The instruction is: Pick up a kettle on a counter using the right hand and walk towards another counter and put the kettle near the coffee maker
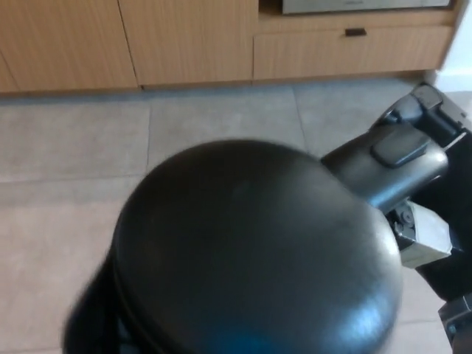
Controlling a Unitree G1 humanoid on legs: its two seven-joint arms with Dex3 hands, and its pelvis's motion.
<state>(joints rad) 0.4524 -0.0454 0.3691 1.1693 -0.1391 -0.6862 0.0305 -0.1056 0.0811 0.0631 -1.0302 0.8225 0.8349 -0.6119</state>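
Note:
A black kettle (251, 251) fills most of the head view, seen from above, its domed lid close to the camera. Its handle (387, 166) with a lid button sticks out to the upper right. My right hand (428, 221) is shut on that handle at the right edge, holding the kettle up over the floor. The spout shows dimly at the lower left. The left hand is out of sight. No coffee maker or counter top shows.
Grey floor tiles (74, 199) lie below the kettle. Wooden cabinet fronts (184, 40) run along the top, with a drawer and dark handle (355, 32) at the upper right. A white wall edge (461, 51) stands at the far right.

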